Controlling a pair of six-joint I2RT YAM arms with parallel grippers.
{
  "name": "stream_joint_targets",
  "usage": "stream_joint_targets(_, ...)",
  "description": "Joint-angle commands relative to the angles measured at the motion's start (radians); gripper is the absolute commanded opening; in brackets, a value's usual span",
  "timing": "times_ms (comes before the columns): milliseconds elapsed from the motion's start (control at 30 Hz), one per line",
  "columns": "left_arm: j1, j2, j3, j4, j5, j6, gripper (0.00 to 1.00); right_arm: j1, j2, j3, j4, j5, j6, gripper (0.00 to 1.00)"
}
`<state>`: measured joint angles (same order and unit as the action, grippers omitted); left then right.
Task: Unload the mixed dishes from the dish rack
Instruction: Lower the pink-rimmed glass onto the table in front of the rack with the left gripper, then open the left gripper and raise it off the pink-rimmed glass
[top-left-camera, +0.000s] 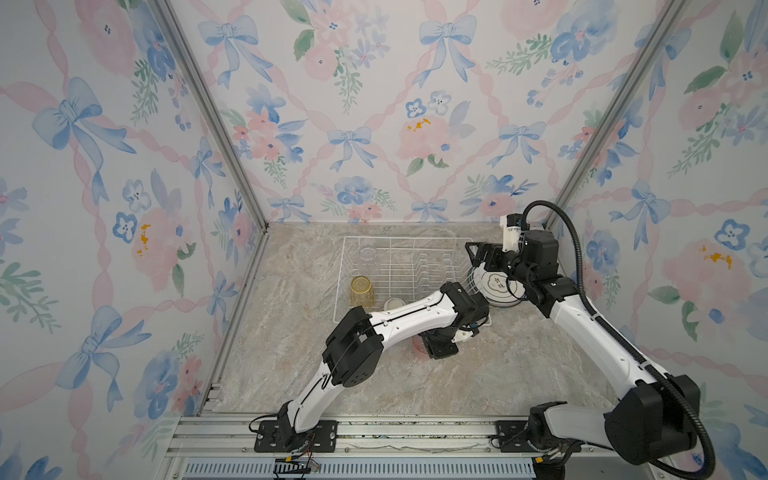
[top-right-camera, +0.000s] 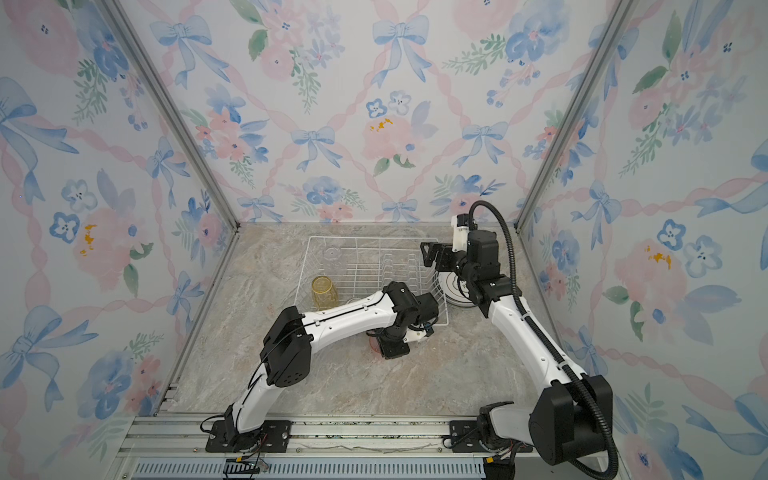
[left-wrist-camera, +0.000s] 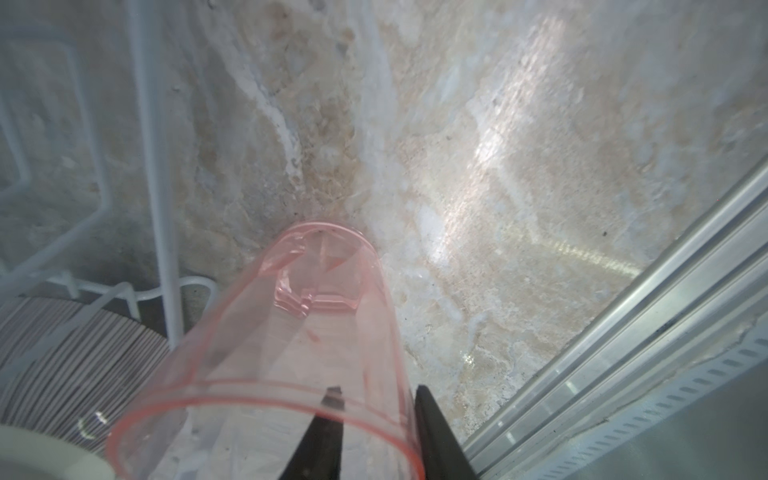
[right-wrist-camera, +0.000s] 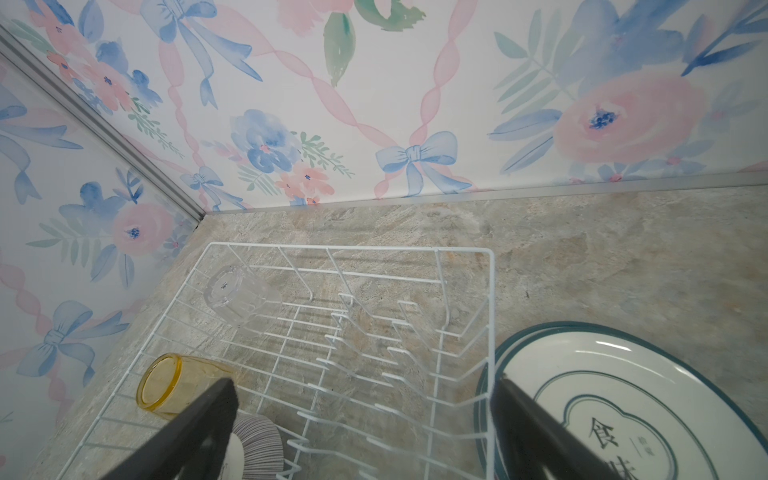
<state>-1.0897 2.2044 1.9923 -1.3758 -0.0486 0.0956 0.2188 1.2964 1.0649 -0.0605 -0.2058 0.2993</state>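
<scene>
Pink tumbler (top-left-camera: 417, 348) stands on the table (top-left-camera: 457, 374), lower centre in both top views, just below the dish rack (top-left-camera: 399, 270). Your left gripper (left-wrist-camera: 377, 390) straddles its rim, jaws parted. Your right gripper (right-wrist-camera: 363, 381) gapes empty over the rack's right edge, beside stacked plates (right-wrist-camera: 623, 374).

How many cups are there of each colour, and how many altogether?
Clear translucent tumbler, in the white wire dish rack: 1
Yellow translucent tumbler, in the rack: 1
Pink translucent tumbler, on the marble table outside the rack: 1
Total: 3
</scene>
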Motion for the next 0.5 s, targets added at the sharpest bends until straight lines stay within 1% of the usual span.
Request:
stream_joint_targets(0, 0.009, -0.007, 0.037, -0.003, -0.007, 0.017, 0.36, -0.009, 0.006, -0.013, 0.017, -0.007, 0.006, 0.97)
stream_joint_targets(200, 0.011, -0.059, 0.041, 0.02, 0.038, 0.036, 0.38, -0.009, 0.009, -0.011, 0.016, -0.007, 0.008, 0.97)
stream_joint_targets(267, 0.01, -0.078, 0.036, 0.026, 0.058, 0.041, 0.41, -0.009, 0.013, -0.01, 0.017, -0.01, 0.009, 0.97)
stream_joint_targets(467, 0.023, -0.12, -0.01, 0.034, 0.065, 0.043, 0.44, -0.009, 0.026, -0.001, 0.019, -0.02, 0.016, 0.97)
